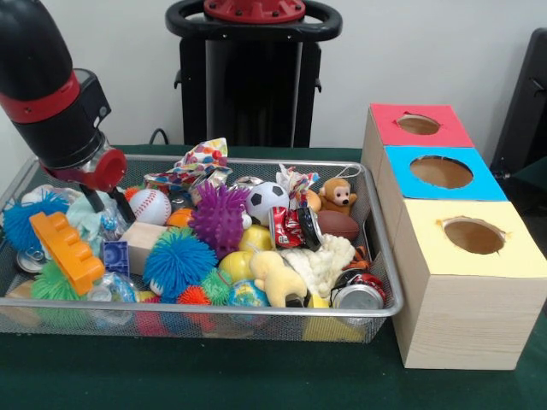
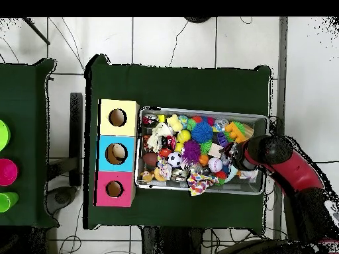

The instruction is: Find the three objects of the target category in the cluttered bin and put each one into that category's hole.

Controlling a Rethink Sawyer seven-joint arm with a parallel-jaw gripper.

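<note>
Wire bin (image 1: 376, 248): two crushed cans (image 1: 357, 295), three holes (image 1: 441, 172).

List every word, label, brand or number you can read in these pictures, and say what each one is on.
No text can be read in either view.
The crushed red can in the wire bin has white markings, too blurred to read.
The silver-topped can at the bin's corner shows red and black print, also unreadable.
The pink, blue and yellow boxes bear no lettering.
</note>
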